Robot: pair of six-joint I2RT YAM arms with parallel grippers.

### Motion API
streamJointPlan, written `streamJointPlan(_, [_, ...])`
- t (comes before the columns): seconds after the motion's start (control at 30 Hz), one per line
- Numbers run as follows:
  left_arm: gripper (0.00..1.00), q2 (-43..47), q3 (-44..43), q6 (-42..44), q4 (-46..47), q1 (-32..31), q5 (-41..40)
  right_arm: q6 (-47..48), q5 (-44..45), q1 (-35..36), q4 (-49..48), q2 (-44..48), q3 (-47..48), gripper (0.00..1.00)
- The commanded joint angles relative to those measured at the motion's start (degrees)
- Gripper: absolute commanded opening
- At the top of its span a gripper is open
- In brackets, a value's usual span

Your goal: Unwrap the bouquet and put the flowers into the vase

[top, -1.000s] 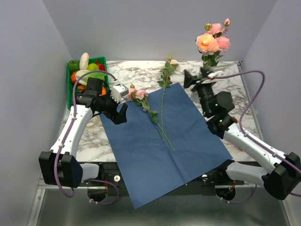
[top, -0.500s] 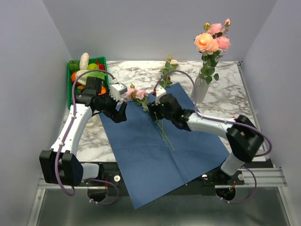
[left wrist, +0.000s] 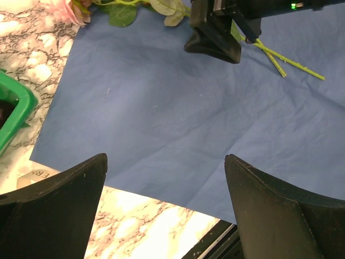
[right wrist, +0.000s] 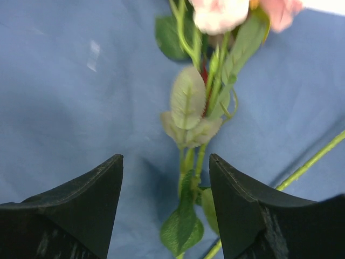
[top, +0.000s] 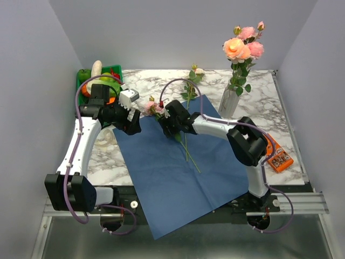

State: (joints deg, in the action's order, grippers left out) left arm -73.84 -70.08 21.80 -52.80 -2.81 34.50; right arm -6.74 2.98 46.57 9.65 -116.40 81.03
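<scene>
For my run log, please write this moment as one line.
right fingers: open above pink rose stem | left fingers: open above blue paper | vase: holds roses | second stem: on paper too

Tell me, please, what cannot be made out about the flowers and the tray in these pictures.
Right wrist view: rose stem blurred, blooms cut off by the top edge.
Top view: the right fingers cover that stem's middle; contact unclear.
Left wrist view: green tray cut off by the left edge.

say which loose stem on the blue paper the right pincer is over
The short pink-rose stem, framed between the open fingers of the right pincer; the longer cream-bud stem lies off to one side.
</scene>
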Motion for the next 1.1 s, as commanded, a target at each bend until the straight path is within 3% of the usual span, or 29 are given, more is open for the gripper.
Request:
streamJointPlan(0.0, [0.99,0.0,-1.6,0.3,-0.9,1.0,0.9,1.7,-1.8,-0.4,6.1,-3.9,4.6,0.72])
streamJointPlan(0.13, [0.99,0.3,-1.5,1.2,-1.7,1.3,1.1,3.0,-0.8,-0.4,8.2,-6.3,7.2,0.70])
streamJointPlan(0.23, [0.99,0.5,-1.2,1.8,-2.0,1.5,1.2,3.1,-1.1,-0.4,9.0,-7.4,8.7,0.63])
streamJointPlan(0.33, [0.99,0.5,-1.1,2.5,-2.5,1.8,1.5,3.1,-1.7,-0.4,9.4,-8.8,9.8,0.50])
streamJointPlan(0.43, [0.99,0.8,-0.9,3.2,-3.0,1.9,1.6,2.4,-2.6,-0.3,9.2,-9.5,10.8,0.28])
streamJointPlan(0.47, [0.99,1.2,-0.7,3.3,-3.0,2.0,1.4,2.2,-2.7,-0.4,9.3,-9.5,11.2,0.16])
streamJointPlan(0.57, [0.99,1.5,-0.6,3.4,-3.0,2.3,1.4,1.8,-4.3,-0.4,9.3,-8.8,13.4,0.01])
streamJointPlan(0.83, [0.99,2.5,-4.0,1.7,-3.7,5.2,2.9,3.5,-3.3,-0.3,8.3,4.3,17.3,0.01])
streamJointPlan(1.07, [0.99,1.7,-9.1,2.4,-8.2,10.7,10.4,11.3,2.9,-0.3,-2.6,27.2,9.6,0.01])
